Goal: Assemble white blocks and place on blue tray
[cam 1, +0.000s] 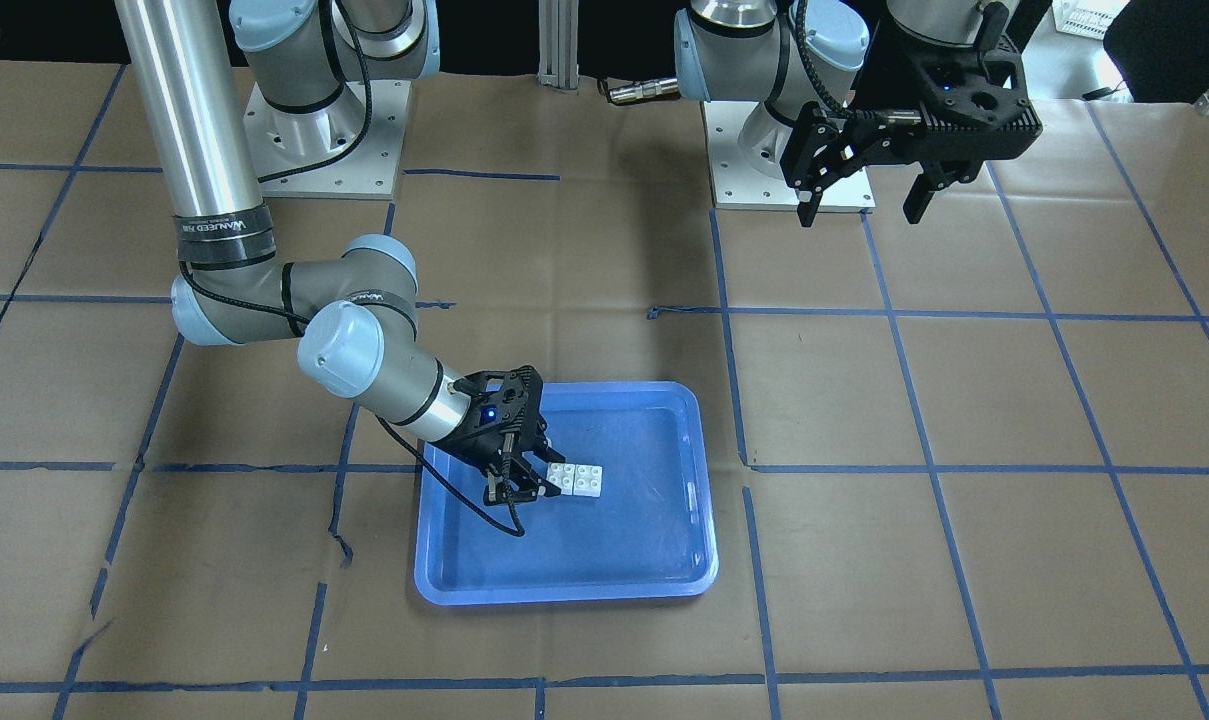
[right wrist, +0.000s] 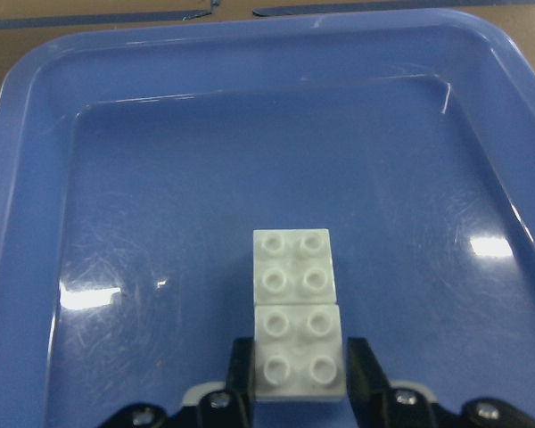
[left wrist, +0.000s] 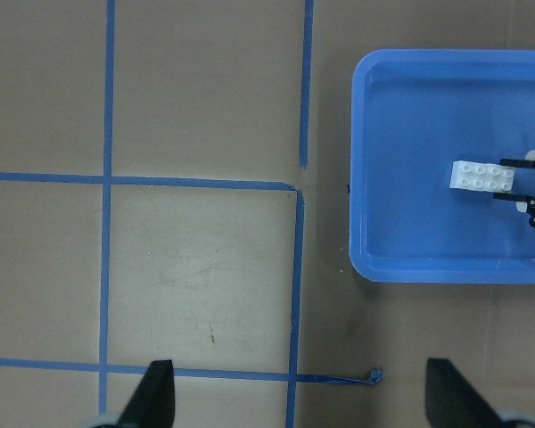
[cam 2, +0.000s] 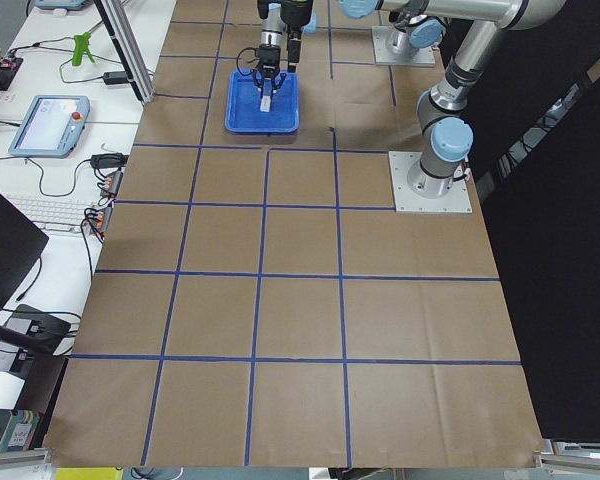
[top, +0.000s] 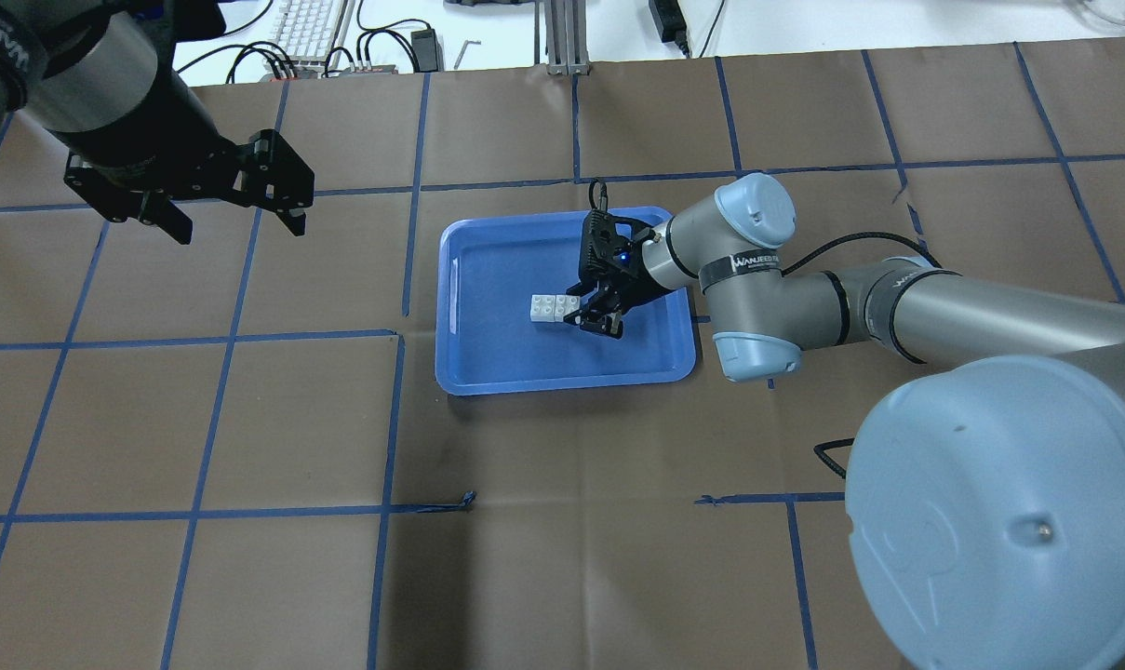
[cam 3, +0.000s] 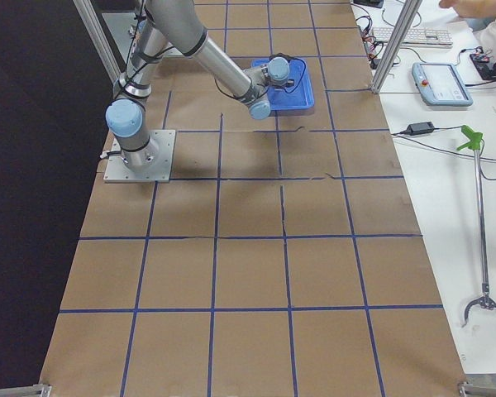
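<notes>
Two white blocks (cam 1: 576, 479) lie joined side by side, studs up, on the bottom of the blue tray (cam 1: 664, 560). My right gripper (cam 1: 524, 490) reaches low into the tray. In the right wrist view its fingers (right wrist: 241, 370) are on both sides of the near block (right wrist: 299, 357), and it is opening to release the blocks. The blocks also show in the overhead view (top: 553, 307) and the left wrist view (left wrist: 484, 177). My left gripper (top: 232, 219) hangs open and empty high above the table, well away from the tray (top: 488, 363).
The table is brown paper with a grid of blue tape (top: 395, 335). Both arm bases (cam 1: 324, 130) stand at the robot's side of the table. A keyboard and cables (top: 311, 28) lie beyond the far edge.
</notes>
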You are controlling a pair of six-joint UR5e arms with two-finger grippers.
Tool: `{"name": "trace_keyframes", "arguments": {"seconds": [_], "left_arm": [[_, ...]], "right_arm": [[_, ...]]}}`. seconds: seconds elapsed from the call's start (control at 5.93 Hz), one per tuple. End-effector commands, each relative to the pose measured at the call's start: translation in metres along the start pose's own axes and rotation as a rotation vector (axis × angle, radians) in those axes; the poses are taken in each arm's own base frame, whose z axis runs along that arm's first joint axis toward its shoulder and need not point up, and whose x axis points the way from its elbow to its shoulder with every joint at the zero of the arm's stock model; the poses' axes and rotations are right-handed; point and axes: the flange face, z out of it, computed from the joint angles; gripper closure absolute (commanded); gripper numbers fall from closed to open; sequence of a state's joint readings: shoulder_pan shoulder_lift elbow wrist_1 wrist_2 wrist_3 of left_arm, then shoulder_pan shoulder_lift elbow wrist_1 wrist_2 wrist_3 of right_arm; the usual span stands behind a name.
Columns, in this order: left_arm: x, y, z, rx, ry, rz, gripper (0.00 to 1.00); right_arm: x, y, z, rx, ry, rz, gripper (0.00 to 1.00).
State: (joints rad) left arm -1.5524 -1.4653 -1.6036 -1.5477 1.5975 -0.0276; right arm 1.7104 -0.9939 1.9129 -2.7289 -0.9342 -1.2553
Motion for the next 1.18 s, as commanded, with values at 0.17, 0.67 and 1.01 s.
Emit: {"name": "trace_keyframes", "arguments": {"seconds": [0.17, 0.67, 1.01], "left_arm": [[0.0, 0.0, 0.0, -0.001, 0.002, 0.005, 0.01], [0.0, 0.001, 0.0, 0.001, -0.002, 0.005, 0.01], [0.0, 0.001, 0.0, -0.002, -0.001, 0.005, 0.01]], "right_arm": [[0.0, 0.0, 0.0, 0.001, 0.0, 0.0, 0.45], [0.008, -0.011, -0.014, 0.001, 0.033, 0.174, 0.0], [0.019, -0.033, -0.065, -0.092, 0.158, 0.334, 0.0]]}}
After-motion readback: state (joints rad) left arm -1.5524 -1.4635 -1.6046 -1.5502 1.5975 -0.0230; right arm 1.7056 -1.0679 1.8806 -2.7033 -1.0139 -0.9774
